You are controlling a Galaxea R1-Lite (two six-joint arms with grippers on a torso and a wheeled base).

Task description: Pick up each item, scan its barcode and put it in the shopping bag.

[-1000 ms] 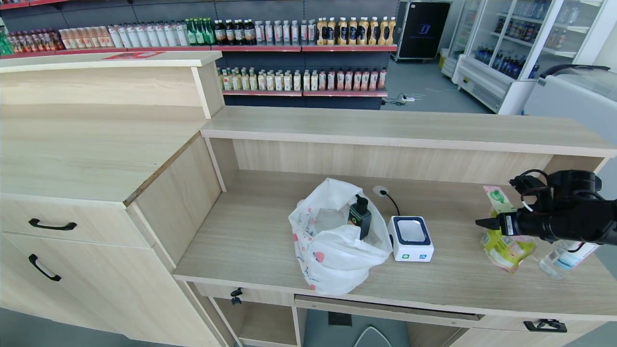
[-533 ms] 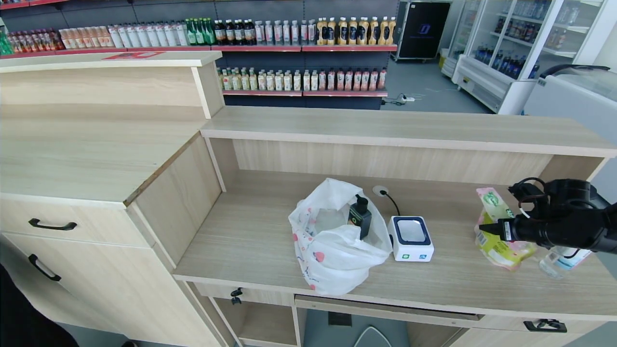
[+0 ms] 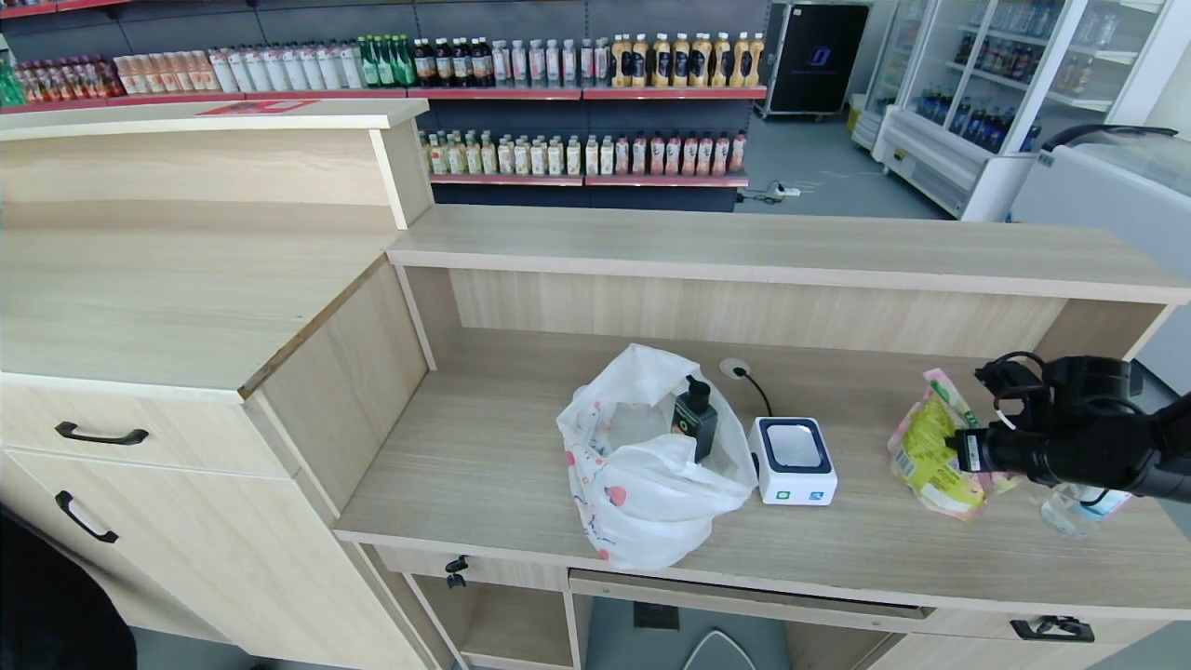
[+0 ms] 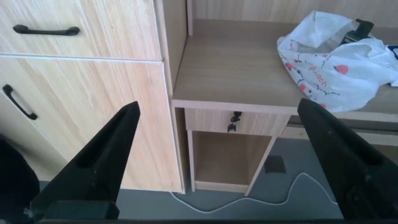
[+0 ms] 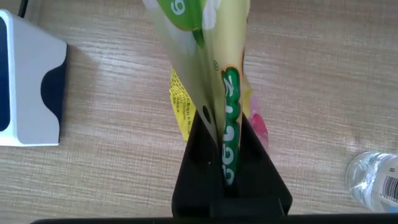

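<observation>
My right gripper (image 3: 963, 450) is shut on a yellow-green snack pouch (image 3: 929, 443), held tilted just above the counter at the right. The wrist view shows the pouch (image 5: 214, 81) pinched between the black fingers (image 5: 202, 134). Left of it sits the white barcode scanner (image 3: 793, 459) with its dark window facing up; its edge (image 5: 28, 93) appears in the right wrist view. A white shopping bag (image 3: 642, 465) with pink prints stands left of the scanner, a black pump bottle (image 3: 695, 417) upright inside. My left gripper (image 4: 217, 168) hangs open high near the counter's left end, with the bag (image 4: 339, 59) farther off.
A clear plastic bottle (image 3: 1079, 507) lies on the counter behind my right arm, also seen as a bottle (image 5: 373, 180) in the right wrist view. A cable (image 3: 756, 391) runs from the scanner to a hole in the counter. A raised shelf backs the counter; drawers stand at the left.
My right gripper has closed on the pouch, tilting it more onto its side. The bag, scanner and pump bottle have not moved.
</observation>
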